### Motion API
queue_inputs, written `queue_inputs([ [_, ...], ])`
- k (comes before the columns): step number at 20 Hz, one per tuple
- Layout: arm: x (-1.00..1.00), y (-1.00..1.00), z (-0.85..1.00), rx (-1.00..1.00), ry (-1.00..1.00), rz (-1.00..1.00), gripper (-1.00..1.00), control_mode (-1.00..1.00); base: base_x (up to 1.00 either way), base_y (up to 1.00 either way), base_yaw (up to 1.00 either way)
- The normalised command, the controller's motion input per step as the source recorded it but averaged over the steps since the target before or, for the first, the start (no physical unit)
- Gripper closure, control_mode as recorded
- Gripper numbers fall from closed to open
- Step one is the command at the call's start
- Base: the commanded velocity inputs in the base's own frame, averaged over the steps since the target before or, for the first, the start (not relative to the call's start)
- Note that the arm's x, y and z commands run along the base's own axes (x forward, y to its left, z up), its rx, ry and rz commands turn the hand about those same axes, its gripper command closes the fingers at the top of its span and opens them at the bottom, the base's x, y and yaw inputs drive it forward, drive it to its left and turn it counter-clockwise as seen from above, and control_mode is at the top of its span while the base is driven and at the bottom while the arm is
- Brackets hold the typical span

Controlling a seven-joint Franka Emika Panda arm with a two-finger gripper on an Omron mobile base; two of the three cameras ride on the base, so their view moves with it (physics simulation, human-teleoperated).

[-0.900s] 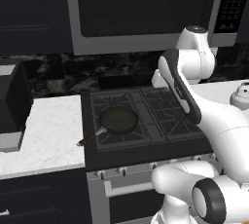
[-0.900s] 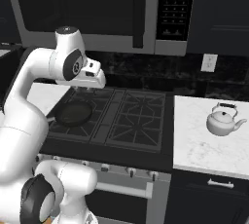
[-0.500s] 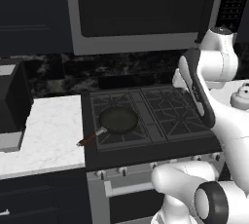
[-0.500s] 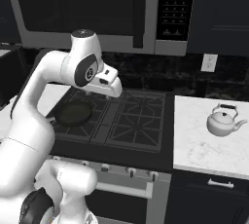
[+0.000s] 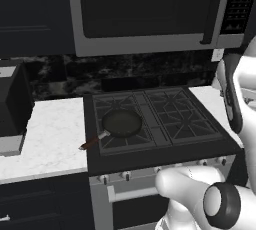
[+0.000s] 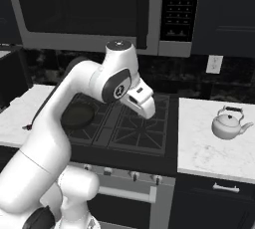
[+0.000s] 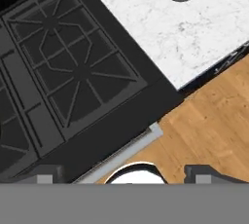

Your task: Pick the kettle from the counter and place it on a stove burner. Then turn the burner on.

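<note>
With its jaws spread wide and holding nothing, the gripper (image 7: 124, 175) hangs over the stove's front edge, the kettle (image 6: 228, 124) standing well beyond the jaws on the counter (image 6: 209, 148), bare stone all round it, the stove burner (image 7: 73, 69) uncovered between.

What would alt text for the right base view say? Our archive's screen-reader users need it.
A white robot arm reaches over a black stove, its hand empty, with the kettle standing untouched on the white counter to the right. A dark frying pan sits on a left burner, under a microwave.
</note>
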Motion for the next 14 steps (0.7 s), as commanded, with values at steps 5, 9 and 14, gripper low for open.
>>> queue_inputs([
  [5,-0.08,-1.0,0.0,0.05,0.0,-0.35,-1.0,-1.0,0.0,0.0,0.0],
  [9,0.03,-1.0,-0.09,0.07,0.0,-0.35,-1.0,-1.0,0.0,0.0,0.0],
  [14,0.02,-1.0,-0.22,0.11,-0.05,-0.31,-1.0,-1.0,0.0,0.0,0.0],
])
